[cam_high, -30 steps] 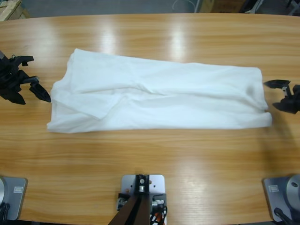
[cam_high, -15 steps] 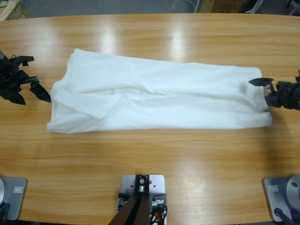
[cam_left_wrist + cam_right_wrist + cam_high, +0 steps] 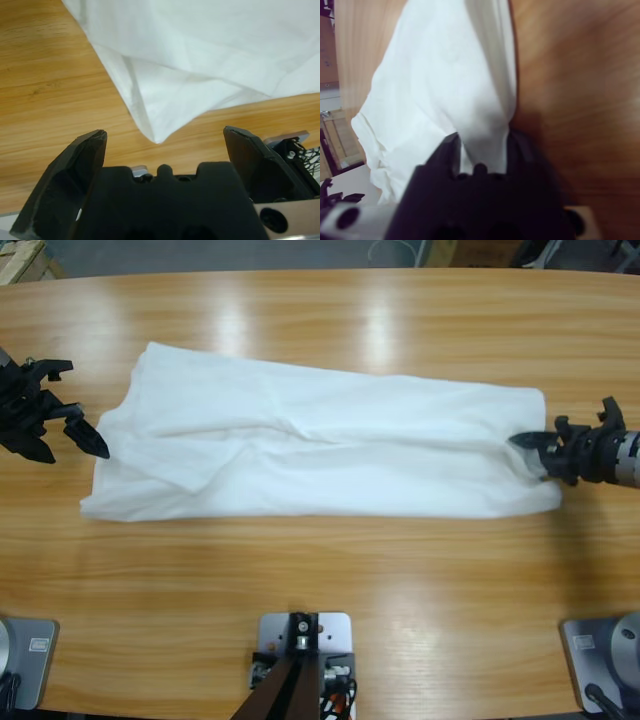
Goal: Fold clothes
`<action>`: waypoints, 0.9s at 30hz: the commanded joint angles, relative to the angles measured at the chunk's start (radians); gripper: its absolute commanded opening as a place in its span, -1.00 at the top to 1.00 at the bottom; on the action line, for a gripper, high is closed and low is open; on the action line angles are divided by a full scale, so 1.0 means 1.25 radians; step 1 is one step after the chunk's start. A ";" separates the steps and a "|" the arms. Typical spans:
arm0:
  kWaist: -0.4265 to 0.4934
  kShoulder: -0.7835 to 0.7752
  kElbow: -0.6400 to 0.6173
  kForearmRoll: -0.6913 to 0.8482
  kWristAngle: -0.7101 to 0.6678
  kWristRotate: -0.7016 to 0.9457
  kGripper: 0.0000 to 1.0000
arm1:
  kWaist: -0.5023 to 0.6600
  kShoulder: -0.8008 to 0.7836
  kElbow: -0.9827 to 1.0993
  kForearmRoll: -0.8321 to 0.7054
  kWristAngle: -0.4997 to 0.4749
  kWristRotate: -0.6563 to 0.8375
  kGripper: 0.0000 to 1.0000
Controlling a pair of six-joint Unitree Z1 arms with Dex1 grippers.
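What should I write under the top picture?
Right gripper pinches the white shirt; left gripper waits open.

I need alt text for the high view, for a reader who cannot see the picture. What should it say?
A white T-shirt, folded into a long band, lies across a wooden table. At its right end the right gripper is shut on the fabric; at the left end the left gripper waits open beside the shirt, apart from it.

No readable text, labels, brands, numbers or signs in any view.
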 commanded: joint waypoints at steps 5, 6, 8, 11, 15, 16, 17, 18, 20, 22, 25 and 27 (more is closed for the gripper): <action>-0.007 0.045 0.014 -0.006 0.002 -0.004 -0.83 | 0.017 0.187 0.030 -0.316 0.266 -0.057 1.00; -0.007 0.045 0.014 -0.006 0.002 -0.004 -0.83 | 0.017 0.229 0.030 -0.377 0.302 -0.056 1.00; -0.007 0.045 0.014 -0.006 0.002 -0.004 -0.83 | 0.016 0.286 0.030 -0.428 0.325 -0.053 1.00; -0.007 0.042 0.014 -0.006 0.002 -0.004 -0.83 | -0.003 0.308 0.038 -0.442 0.315 -0.063 1.00; -0.007 0.044 0.014 -0.006 0.002 -0.003 -0.83 | -0.064 0.288 0.051 -0.439 0.281 -0.082 1.00; -0.007 0.043 0.014 -0.006 0.002 -0.003 -0.83 | -0.066 0.275 0.051 -0.438 0.276 -0.084 1.00; -0.007 0.042 0.014 -0.006 0.002 -0.003 -0.83 | -0.066 0.258 0.049 -0.437 0.273 -0.086 1.00; -0.007 0.041 0.014 -0.006 0.002 -0.003 -0.83 | -0.066 0.240 0.049 -0.433 0.272 -0.090 1.00; -0.007 0.041 0.014 -0.006 0.002 -0.003 -0.83 | -0.064 0.181 0.047 -0.385 0.274 -0.109 1.00; -0.007 0.042 0.014 -0.006 0.002 -0.003 -0.83 | -0.053 0.109 0.014 -0.290 0.280 -0.119 1.00; -0.007 0.042 0.014 -0.006 0.002 -0.004 -0.83 | -0.012 -0.018 -0.098 -0.075 0.283 -0.131 1.00; -0.007 0.041 0.014 -0.006 0.003 -0.004 -0.83 | -0.007 -0.076 -0.173 0.039 0.295 -0.132 1.00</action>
